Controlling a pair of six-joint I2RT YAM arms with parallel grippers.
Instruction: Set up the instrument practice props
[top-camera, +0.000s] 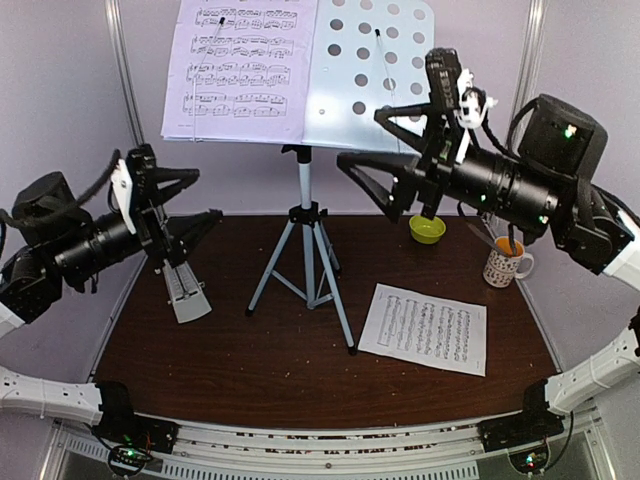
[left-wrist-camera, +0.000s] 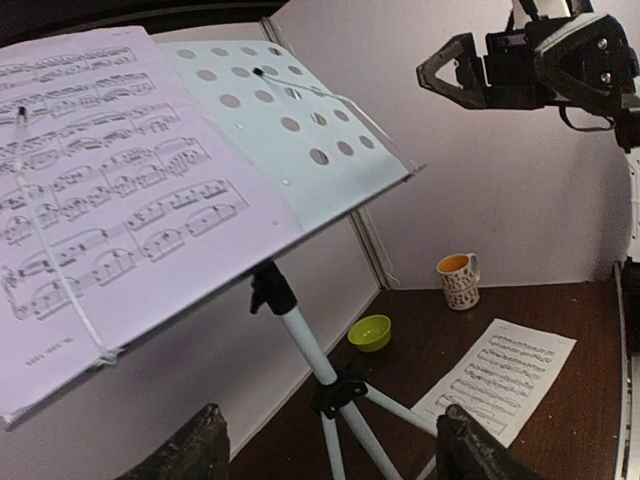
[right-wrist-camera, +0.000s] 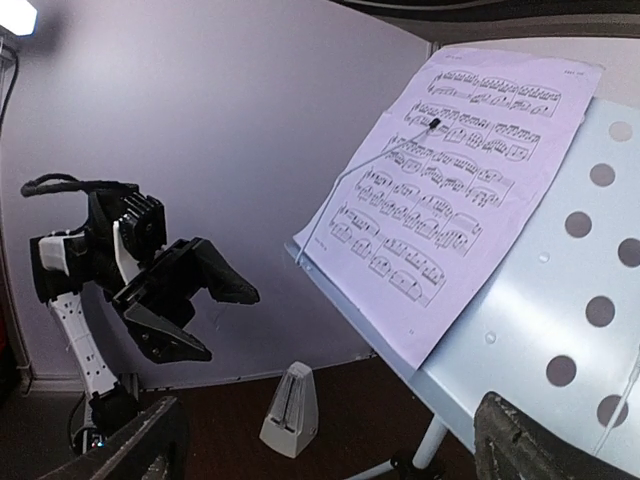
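The pale perforated music stand (top-camera: 375, 70) stands on its silver tripod (top-camera: 305, 255) at the table's centre back. One sheet-music page (top-camera: 240, 65) rests on the left half of its desk under a wire clip. It also shows in the left wrist view (left-wrist-camera: 110, 190) and in the right wrist view (right-wrist-camera: 450, 180). The second page (top-camera: 425, 328) lies flat on the table at front right. The grey pyramid metronome (top-camera: 185, 290) stands at left, below my left gripper (top-camera: 205, 195), which is open and empty in the air. My right gripper (top-camera: 360, 137) is open and empty, raised just right of the stand's lower edge.
A small yellow-green bowl (top-camera: 427, 229) and a patterned mug (top-camera: 505, 262) sit at the back right, under the right arm. The tripod's legs spread across the table's middle. Pale walls close the back and sides.
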